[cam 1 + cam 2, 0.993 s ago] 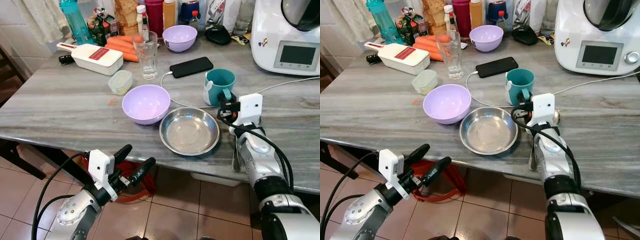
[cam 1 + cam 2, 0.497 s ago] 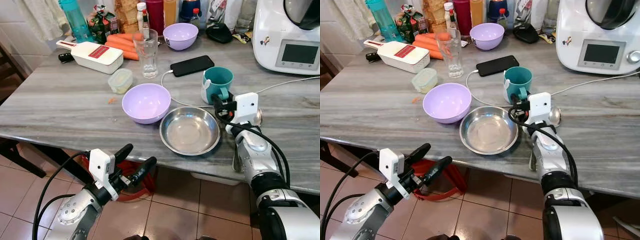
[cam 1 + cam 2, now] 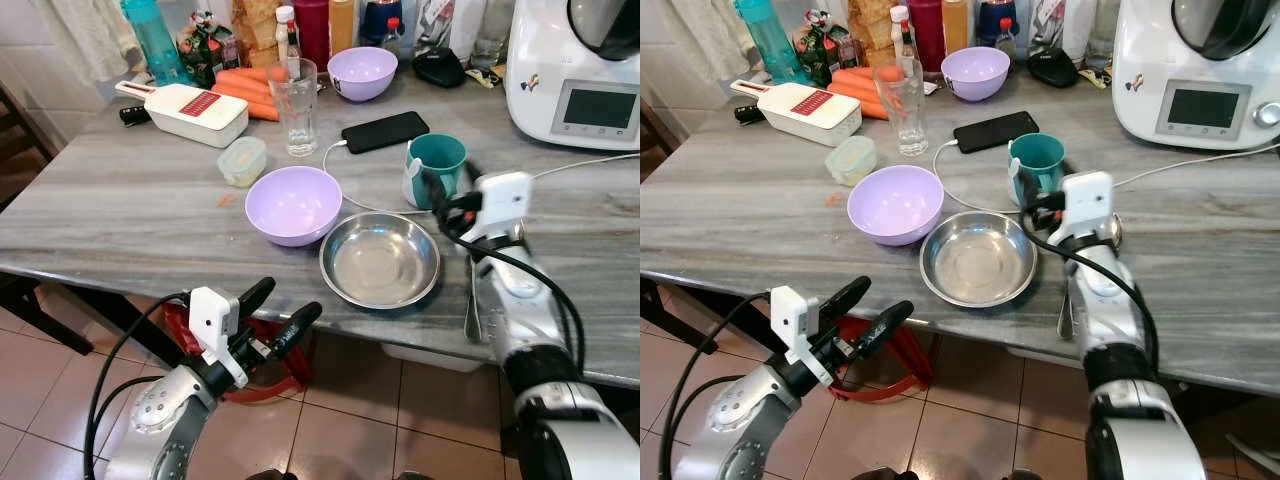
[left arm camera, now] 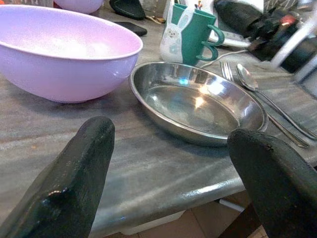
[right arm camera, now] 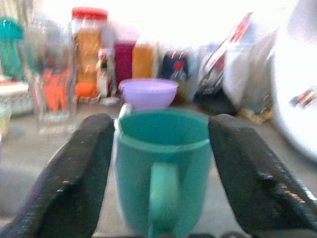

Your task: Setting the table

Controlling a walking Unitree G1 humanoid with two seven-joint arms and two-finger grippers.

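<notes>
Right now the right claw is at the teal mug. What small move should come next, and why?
Probably ease the right claw a little further forward, then close. In the right wrist view the teal mug sits between the two open fingers, handle facing the camera, but the fingers do not yet seem to touch its sides. The left claw hangs open below the table edge.

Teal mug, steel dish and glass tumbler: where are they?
Teal mug [image 3: 1038,165], right eye view, its side wall.
Steel dish [image 3: 379,262], left eye view, its flat bottom.
Glass tumbler [image 3: 297,110], left eye view, mid-wall.
</notes>
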